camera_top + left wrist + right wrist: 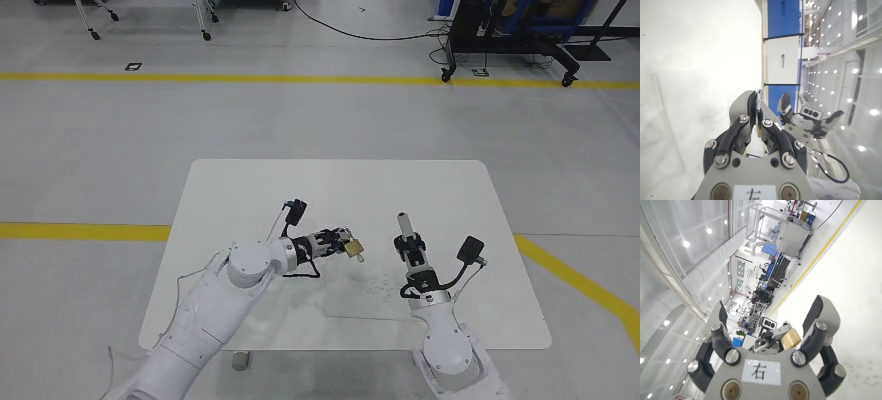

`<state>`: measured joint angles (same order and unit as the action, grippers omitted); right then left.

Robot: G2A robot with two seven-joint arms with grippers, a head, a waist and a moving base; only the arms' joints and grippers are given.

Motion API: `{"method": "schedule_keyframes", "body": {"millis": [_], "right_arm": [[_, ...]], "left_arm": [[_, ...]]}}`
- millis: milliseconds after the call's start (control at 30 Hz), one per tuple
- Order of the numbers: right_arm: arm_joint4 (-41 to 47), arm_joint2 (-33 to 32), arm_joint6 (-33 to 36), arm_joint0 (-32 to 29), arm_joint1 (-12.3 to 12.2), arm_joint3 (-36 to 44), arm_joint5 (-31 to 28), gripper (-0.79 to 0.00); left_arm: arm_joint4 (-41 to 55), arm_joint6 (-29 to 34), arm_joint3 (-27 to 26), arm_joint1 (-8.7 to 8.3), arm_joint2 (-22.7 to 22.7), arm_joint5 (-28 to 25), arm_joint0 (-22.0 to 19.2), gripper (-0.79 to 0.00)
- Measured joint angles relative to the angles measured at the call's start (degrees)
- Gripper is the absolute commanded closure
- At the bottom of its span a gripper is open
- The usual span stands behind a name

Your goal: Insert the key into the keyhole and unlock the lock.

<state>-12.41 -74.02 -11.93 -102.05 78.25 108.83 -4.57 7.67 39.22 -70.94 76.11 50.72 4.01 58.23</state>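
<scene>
Lighting: bright, even, from rows of round ceiling lamps (686, 244). White table (696, 37): washed out by glare in the wrist views. Wrist views: straight lines bow toward the edges.

I am driving this rig in what looks like a large industrial robotics lab or test hall. I am looking down on a plain white table (400, 190) standing on a pale grey poured floor (100, 150), where yellow lines (300, 76) are marking off bays and a black cable (360, 37) is trailing near a black wheeled frame (510, 45). Through the left wrist camera I am seeing blue and white partition panels (782, 56) and rows of round ceiling lights (855, 71) high overhead. Through the right wrist camera I am seeing an aluminium-framed enclosure (761, 224), a grey cabinet on casters (795, 239) and benches crowded with equipment (762, 306).
</scene>
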Motion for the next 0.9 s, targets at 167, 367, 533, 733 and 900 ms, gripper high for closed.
{"method": "schedule_keyframes", "body": {"millis": [167, 367, 533, 733, 900], "right_arm": [[0.12, 0.04, 0.1, 0.03, 0.0, -0.04, -0.05, -0.785], [0.11, 0.03, 0.09, 0.03, 0.0, -0.04, -0.05, -0.785], [0.11, 0.03, 0.09, 0.03, 0.0, -0.04, -0.05, -0.785], [0.11, 0.03, 0.09, 0.03, 0.0, -0.04, -0.05, -0.785], [0.11, 0.03, 0.09, 0.03, 0.0, -0.04, -0.05, -0.785]], "left_arm": [[-1.36, 0.7, 7.46, 3.34, -7.64, 2.18, -7.82, 0.0], [-6.65, 3.02, 15.97, 8.26, -18.03, 7.59, -15.87, 0.0], [-8.45, 6.24, 21.72, 11.37, -22.62, 8.68, -19.28, -0.73], [-13.81, 9.31, 25.65, 13.05, -25.81, 9.83, -21.73, -0.785], [-10.76, 5.99, 25.3, 12.42, -21.68, 7.88, -21.55, -0.785]]}}
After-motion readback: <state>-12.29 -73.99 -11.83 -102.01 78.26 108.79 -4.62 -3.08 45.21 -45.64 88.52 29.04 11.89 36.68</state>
